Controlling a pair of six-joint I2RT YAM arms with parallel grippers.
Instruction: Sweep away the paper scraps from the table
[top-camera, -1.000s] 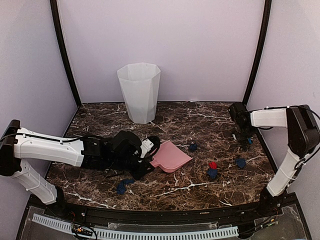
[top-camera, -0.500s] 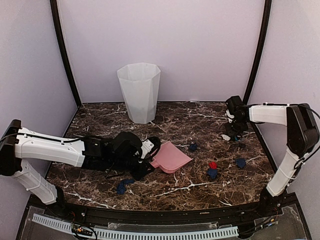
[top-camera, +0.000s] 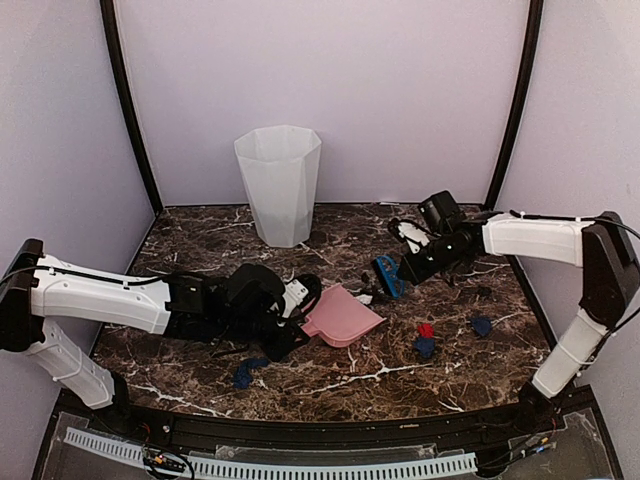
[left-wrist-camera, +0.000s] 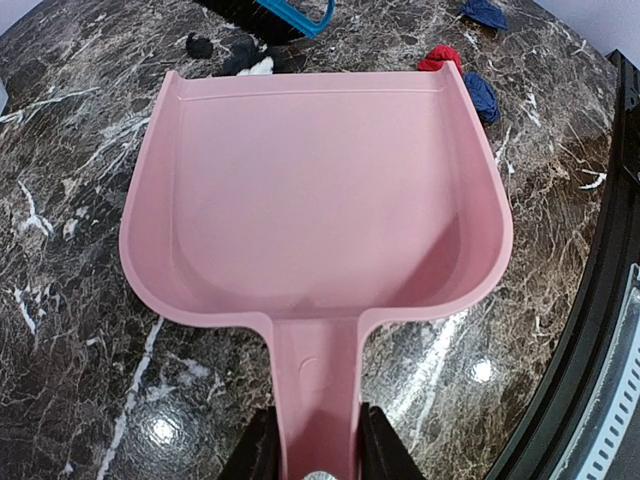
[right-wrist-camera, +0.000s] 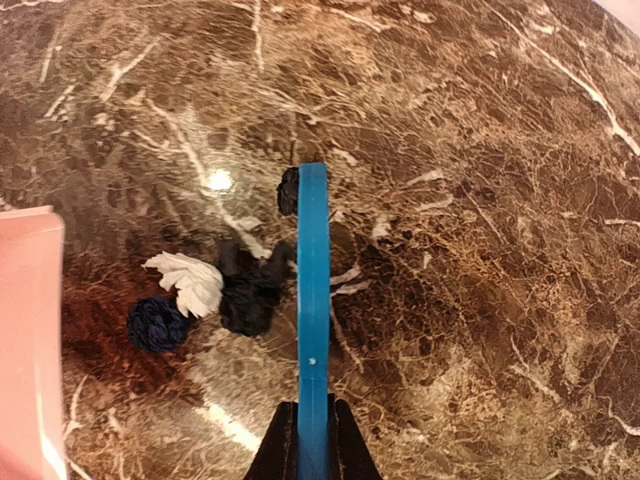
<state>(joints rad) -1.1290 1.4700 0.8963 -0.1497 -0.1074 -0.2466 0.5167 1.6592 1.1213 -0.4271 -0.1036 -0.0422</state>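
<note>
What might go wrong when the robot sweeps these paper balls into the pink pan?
The white wad, black wad and navy wad could roll around the blue brush or miss the pink dustpan. The red scrap and the navy scrap by it lie off to the pan's side, so they may get left behind.

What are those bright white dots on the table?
Glare: in the left wrist view, light bounces off the dark brown marble-patterned table beside the pink plastic dustpan; in the right wrist view, a bright spot sits left of the blue hand brush; the top external view looks evenly lit.
</note>
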